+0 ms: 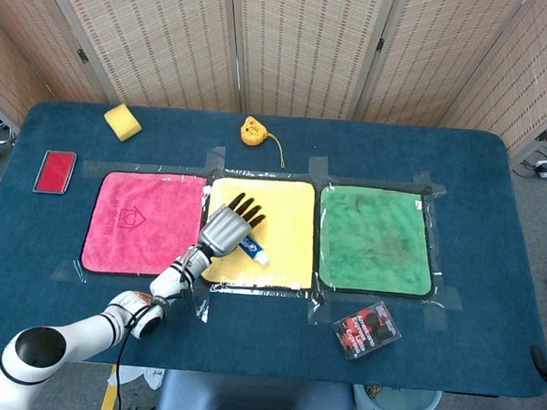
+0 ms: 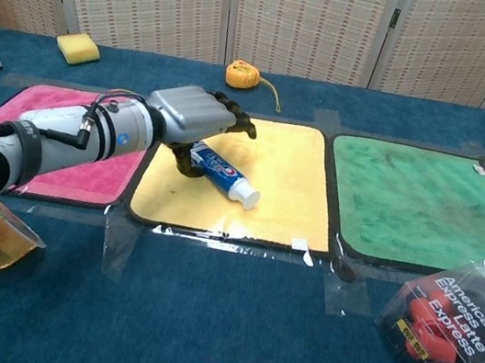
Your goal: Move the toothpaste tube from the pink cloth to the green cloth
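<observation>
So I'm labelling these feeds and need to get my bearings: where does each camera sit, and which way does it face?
Head view: high above the near edge, looking steeply down on the table; the left arm and left hand show.
Chest view: low at the near edge, looking across toward the screens; the left hand shows.
Both share the toothpaste tube on the yellow cloth and the green cloth.

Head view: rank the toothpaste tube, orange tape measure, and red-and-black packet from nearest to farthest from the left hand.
From the left hand:
1. Toothpaste tube, under its fingers on the yellow cloth.
2. Orange tape measure, far table edge.
3. Red-and-black packet, near right.
</observation>
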